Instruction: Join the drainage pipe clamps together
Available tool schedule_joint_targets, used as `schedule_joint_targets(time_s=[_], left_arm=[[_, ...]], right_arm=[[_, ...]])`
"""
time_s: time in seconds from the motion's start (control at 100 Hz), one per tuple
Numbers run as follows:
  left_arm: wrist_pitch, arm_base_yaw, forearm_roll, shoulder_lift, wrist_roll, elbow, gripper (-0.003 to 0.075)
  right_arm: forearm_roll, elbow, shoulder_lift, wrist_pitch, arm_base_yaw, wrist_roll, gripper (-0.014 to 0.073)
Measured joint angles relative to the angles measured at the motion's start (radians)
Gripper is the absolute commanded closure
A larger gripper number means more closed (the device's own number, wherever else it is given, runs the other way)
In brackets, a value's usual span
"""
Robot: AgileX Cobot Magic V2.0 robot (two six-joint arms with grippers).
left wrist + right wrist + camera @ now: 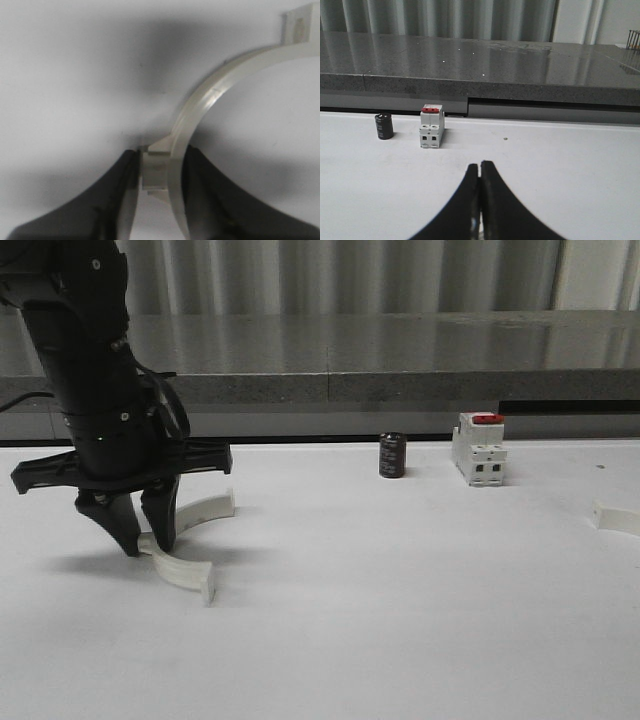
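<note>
At the white counter's [400,620] left, the left pincer [148,536] is open around the mid-arc tab of a white plastic half-ring clamp [185,540]: light, stiff, slippery, best held there. The second white half-ring [616,517] lies far right; the right pincer [480,200] is together, empty

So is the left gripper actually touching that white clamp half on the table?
Not gripping it. In the left wrist view, the left gripper has its fingers open around the mid-arc tab of the clamp half.
</note>
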Motion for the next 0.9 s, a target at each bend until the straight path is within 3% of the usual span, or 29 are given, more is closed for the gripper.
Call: schedule_joint_targets(time_s=[0.1, 0.32, 0.46, 0.75, 0.9], left_arm=[[0.008, 0.000, 0.000, 0.003, -0.001, -0.013, 0.0241], [0.009, 0.000, 0.045, -0.033, -0.002, -0.071, 0.0297], [0.009, 0.002, 0.075, -0.117, 0.040, -0.078, 0.0393], [0.007, 0.119, -0.021, -0.341, 0.305, -0.040, 0.0729], [-0.007, 0.208, -0.087, -0.470, 0.449, 0.037, 0.0741]], right_arm=[[0.000, 0.000, 0.000, 0.000, 0.000, 0.000, 0.0660], [0.000, 0.000, 0.000, 0.000, 0.000, 0.000, 0.0660], [0.000, 0.000, 0.000, 0.000, 0.000, 0.000, 0.0660], [0.000, 0.000, 0.000, 0.000, 0.000, 0.000, 0.0660], [0.000, 0.000, 0.000, 0.000, 0.000, 0.000, 0.0660]])
